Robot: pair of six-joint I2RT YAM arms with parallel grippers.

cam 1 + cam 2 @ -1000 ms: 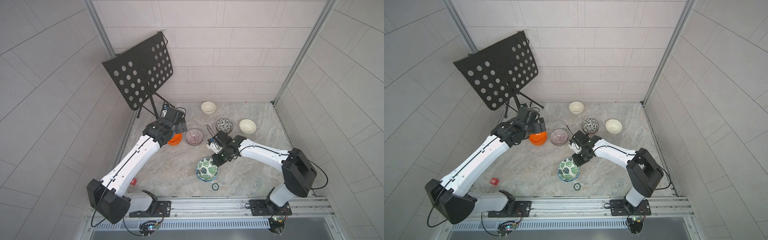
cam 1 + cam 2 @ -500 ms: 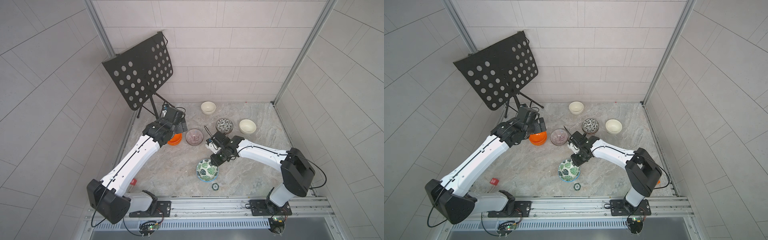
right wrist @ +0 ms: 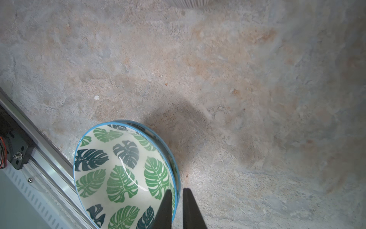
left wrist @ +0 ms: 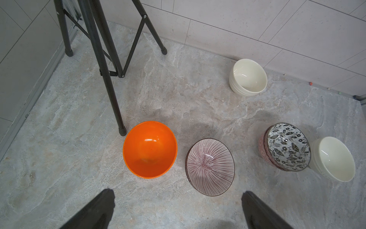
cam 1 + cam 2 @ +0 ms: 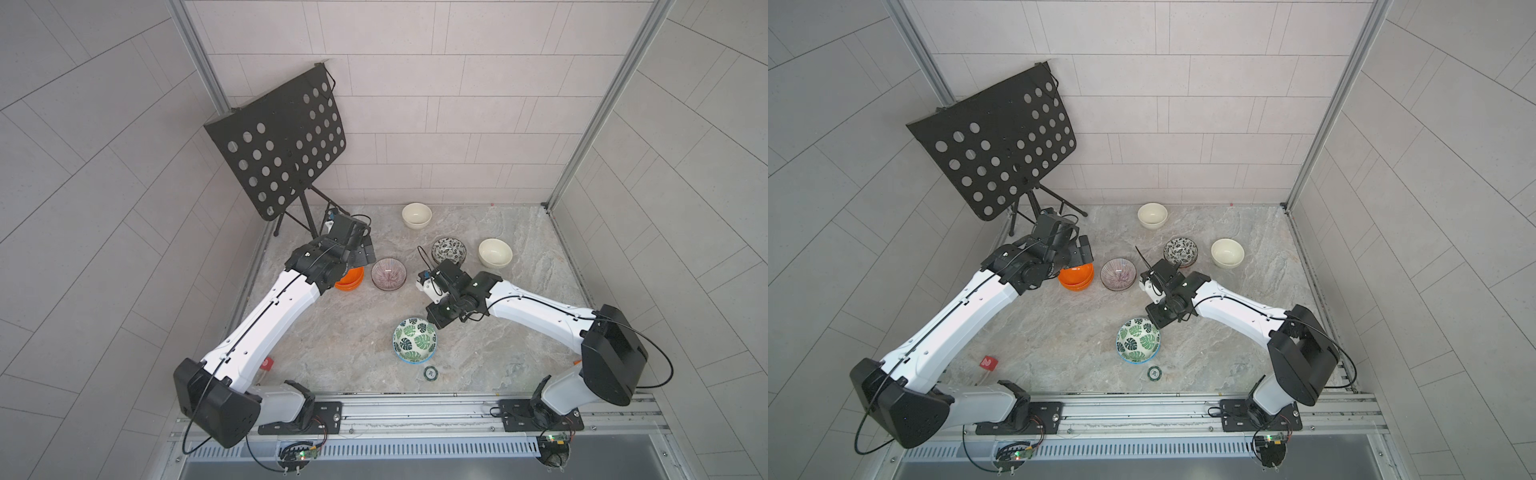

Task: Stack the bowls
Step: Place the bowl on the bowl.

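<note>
My right gripper is nearly shut by the rim of the green leaf-print bowl, not holding it; a second blue rim shows just beneath it. In both top views this bowl sits near the front with the right gripper at its far-right edge. My left gripper hangs open above the floor, short of the orange bowls and the purple striped bowl. A black-and-white leaf bowl and two cream bowls stand farther back.
A black music stand stands at the back left, its legs close to the orange bowls. A tiny green-rimmed disc lies in front of the green bowl. A small red tag lies front left. A metal rail runs along the front.
My right gripper has moved a little back and to the right, by the green leaf-print bowl's rim. The left arm has stayed still.
</note>
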